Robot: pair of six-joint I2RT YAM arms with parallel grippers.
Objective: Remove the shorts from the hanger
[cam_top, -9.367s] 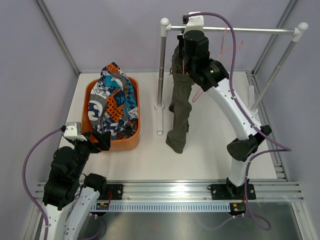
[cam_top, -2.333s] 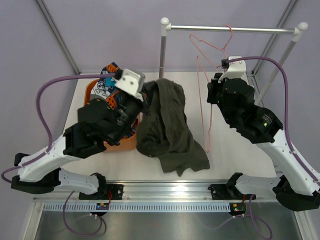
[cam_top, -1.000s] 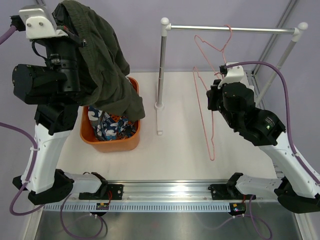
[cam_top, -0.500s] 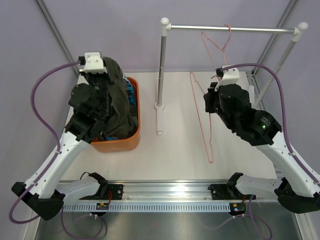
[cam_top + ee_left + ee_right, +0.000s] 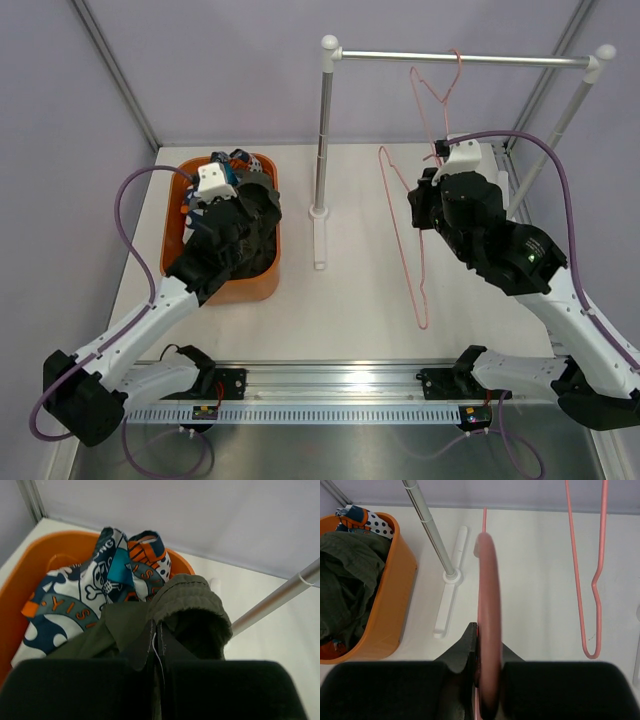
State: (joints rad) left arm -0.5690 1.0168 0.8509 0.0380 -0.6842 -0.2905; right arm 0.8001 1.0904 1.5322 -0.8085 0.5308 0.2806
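Two shorts [image 5: 350, 580] in basket [image 5: 395, 605] beside post [image 5: 427, 525]

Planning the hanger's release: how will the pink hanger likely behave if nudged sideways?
The pink hanger looks like thin wire, so probably light and slightly springy. It hangs by its hook from the rail, so a nudge would likely swing it. The right tool, shut on one wire, probably steadies it.

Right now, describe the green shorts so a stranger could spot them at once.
Left of the metal clothes rail sits an orange basket. The olive-green shorts lie on top inside it, pinched by the left pincer. They are plain and dark, unlike the busy blue, orange and white printed shorts beneath.
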